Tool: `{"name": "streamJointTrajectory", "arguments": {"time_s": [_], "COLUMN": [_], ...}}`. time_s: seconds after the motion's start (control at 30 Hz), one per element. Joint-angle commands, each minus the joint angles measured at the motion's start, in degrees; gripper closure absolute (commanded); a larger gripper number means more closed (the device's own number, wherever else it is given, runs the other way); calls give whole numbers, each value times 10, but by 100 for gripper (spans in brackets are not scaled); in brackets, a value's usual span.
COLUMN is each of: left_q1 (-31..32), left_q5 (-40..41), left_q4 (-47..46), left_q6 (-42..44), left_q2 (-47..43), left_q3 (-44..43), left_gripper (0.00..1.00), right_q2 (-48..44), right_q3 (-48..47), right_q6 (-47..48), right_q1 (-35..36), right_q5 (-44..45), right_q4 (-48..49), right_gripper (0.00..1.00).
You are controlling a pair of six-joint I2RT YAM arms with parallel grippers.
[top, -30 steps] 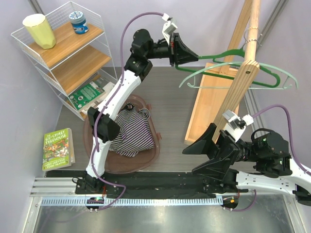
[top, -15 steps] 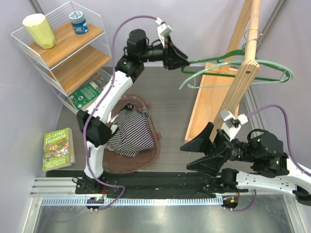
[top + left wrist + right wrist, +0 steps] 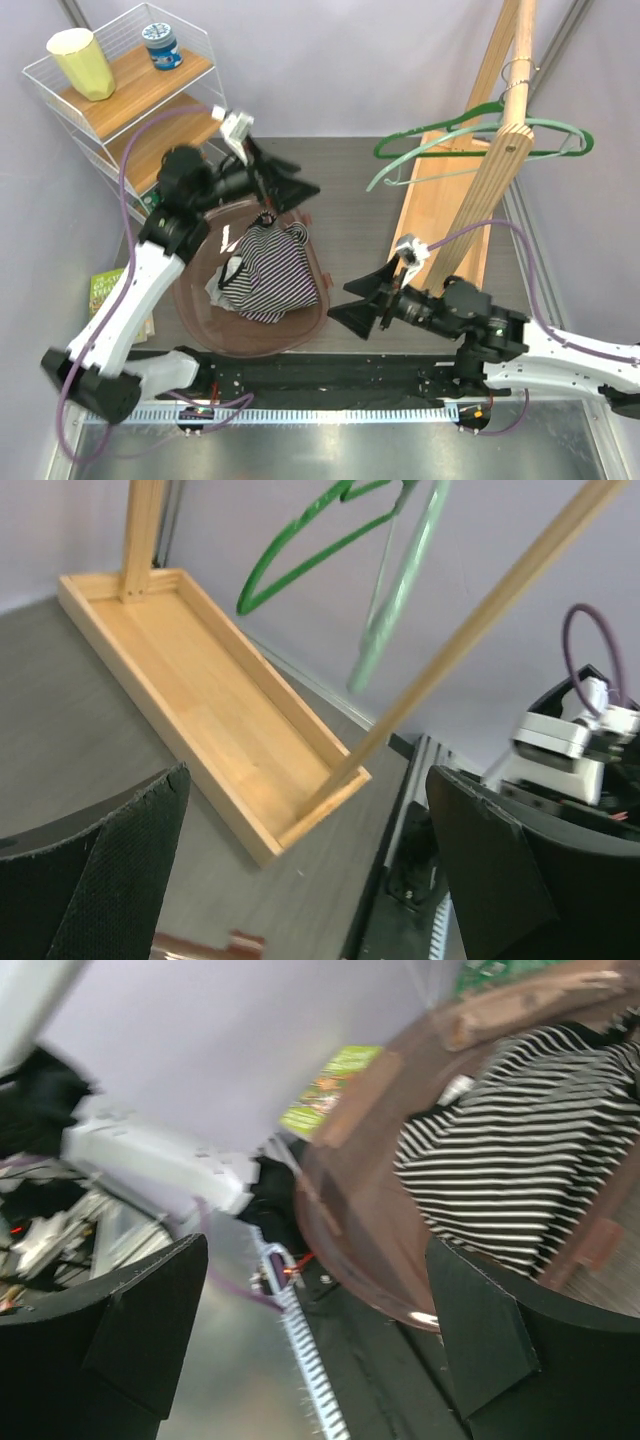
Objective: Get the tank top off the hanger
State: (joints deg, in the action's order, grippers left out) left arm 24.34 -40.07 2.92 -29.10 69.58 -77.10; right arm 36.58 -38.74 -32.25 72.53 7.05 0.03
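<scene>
Tank top, black-and-white striped (image 3: 268, 272), is lying crumpled in the brown oval tub (image 3: 198, 322) at lower left of the overhead view. It is well apart from the dark green hanger (image 3: 425, 134) and the pale mint hanger (image 3: 385, 610), which are hanging bare on the slanted wooden rail (image 3: 495, 170) at upper right. The left gripper (image 3: 305, 177) and right gripper (image 3: 340, 302) are gaping wide and grasping nothing, probably because removal is complete.

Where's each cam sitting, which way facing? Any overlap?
Top external: overhead, behind the robot, looking down; left gripper and right gripper show.
Left wrist: faces the wooden rack tray and pale green hanger; its fingers at bottom corners.
Right wrist: faces the striped tank top in the brown basket; its fingers flank.
Shared: tank top, in top and right wrist.
</scene>
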Motion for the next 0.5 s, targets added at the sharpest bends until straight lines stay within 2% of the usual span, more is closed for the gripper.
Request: {"name": "streamJointTrajectory", "arguments": {"time_s": [0.0,0.17,0.27,0.3,0.33,0.4,0.47], "left_q1": [13,18,19,19,19,19,19], "left_q5": [33,52,63,65,66,71,68], "left_q4": [-40,-31,-31,-31,-31,-31,-31], "left_q6": [-67,-101,-146,-158,-164,-191,-210], "left_q2": [-131,-302,-415,-442,-497,-551,-635], "left_q3": [172,327,429,478,501,568,608], "left_gripper": [0,0,0,0,0,0,0], "right_q2": [32,83,106,112,116,122,125], "right_q3": [59,121,203,224,243,301,353], "right_q6": [-14,-88,-114,-115,-117,-128,-145], "right_q1": [-2,-1,-1,-1,-1,-2,-1], "right_q5": [111,172,176,173,174,183,199], "right_q4": [137,210,297,355,383,464,504], "right_gripper": [3,0,0,0,0,0,0]}}
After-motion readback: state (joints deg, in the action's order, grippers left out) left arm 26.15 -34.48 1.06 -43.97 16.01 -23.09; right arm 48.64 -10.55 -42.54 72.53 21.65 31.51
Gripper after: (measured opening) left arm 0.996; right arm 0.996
